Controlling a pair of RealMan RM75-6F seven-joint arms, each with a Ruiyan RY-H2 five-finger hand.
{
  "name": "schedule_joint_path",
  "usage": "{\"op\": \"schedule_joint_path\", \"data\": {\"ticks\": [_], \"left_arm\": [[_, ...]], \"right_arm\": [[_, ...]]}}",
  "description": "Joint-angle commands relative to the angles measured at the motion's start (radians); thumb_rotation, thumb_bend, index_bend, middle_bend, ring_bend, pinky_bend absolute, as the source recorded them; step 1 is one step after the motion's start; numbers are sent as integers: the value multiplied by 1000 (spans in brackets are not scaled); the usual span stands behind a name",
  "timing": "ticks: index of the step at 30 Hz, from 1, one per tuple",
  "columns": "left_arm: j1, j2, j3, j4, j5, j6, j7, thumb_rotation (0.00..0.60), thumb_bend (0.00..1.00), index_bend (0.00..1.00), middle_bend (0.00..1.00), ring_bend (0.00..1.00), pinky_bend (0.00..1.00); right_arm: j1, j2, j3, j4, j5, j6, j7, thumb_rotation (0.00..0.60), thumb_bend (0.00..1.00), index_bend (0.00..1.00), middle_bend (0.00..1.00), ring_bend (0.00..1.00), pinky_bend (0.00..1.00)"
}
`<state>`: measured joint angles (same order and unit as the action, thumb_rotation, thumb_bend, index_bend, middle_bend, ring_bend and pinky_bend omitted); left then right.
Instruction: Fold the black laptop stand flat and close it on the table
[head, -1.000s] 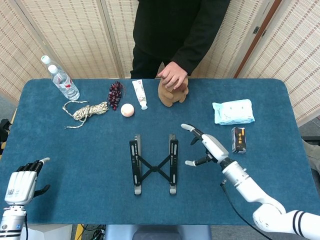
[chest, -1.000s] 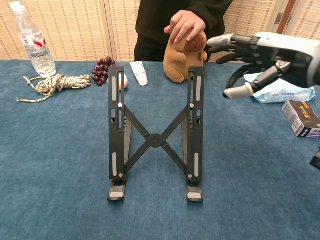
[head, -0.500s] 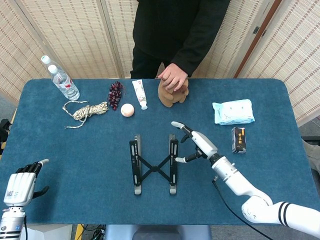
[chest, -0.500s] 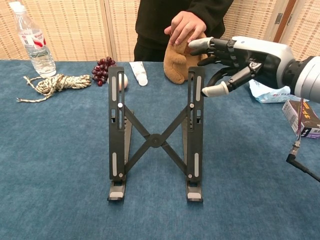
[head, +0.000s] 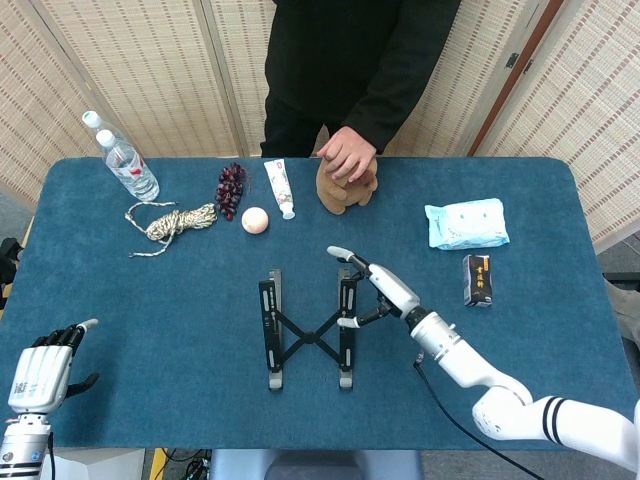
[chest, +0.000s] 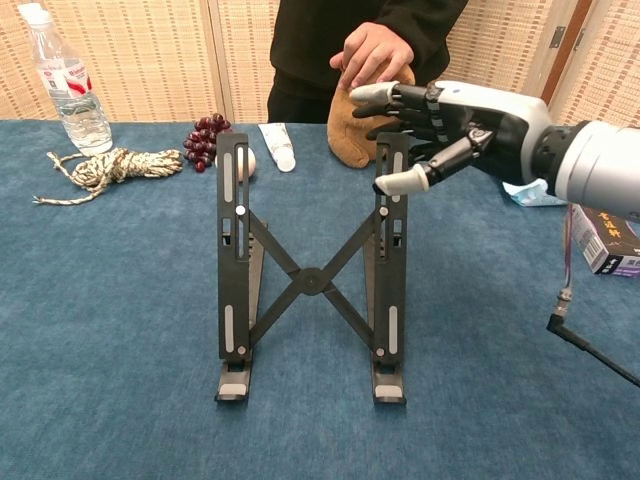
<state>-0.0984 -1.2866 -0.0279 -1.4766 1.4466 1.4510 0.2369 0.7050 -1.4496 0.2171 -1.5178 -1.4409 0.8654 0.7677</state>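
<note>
Chest view puts the black laptop stand (chest: 312, 270) nearest, propped up on the blue tabletop (chest: 110, 330) with both legs spread and its cross-brace open. At the top of its right leg the right robot hand (chest: 440, 135) arrives with fingers apart, grasping nothing — thumb tip just at the rail. Best would be to press that leg inward and down evenly, so the stand folds rather than skids. Farther off, the left robot hand (head: 45, 365) rests released at the tabletop's corner — idle.
</note>
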Motion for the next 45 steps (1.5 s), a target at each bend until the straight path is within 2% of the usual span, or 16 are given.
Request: {"op": "schedule_joint_path", "data": {"ticks": [1, 15, 34, 45], "left_arm": [[2, 1, 0, 1, 0, 3, -2, 600, 63, 226, 332, 343, 442], [10, 1, -3, 5, -7, 9, -13, 600, 63, 227, 333, 343, 451], [13, -6, -4, 7, -6, 13, -5, 600, 63, 227, 334, 343, 454], [14, -10, -4, 7, -10, 10, 4, 600, 63, 227, 334, 343, 456]], "right_arm": [[13, -10, -4, 5, -13, -2, 19, 600, 0, 91, 83, 108, 372], [22, 2, -49, -43, -72, 40, 42, 600, 0, 91, 87, 108, 372], [-61, 101, -201, -161, -236, 207, 93, 600, 0, 91, 88, 108, 372], [-61, 94, -249, -162, -286, 241, 124, 600, 0, 91, 88, 108, 372]]}}
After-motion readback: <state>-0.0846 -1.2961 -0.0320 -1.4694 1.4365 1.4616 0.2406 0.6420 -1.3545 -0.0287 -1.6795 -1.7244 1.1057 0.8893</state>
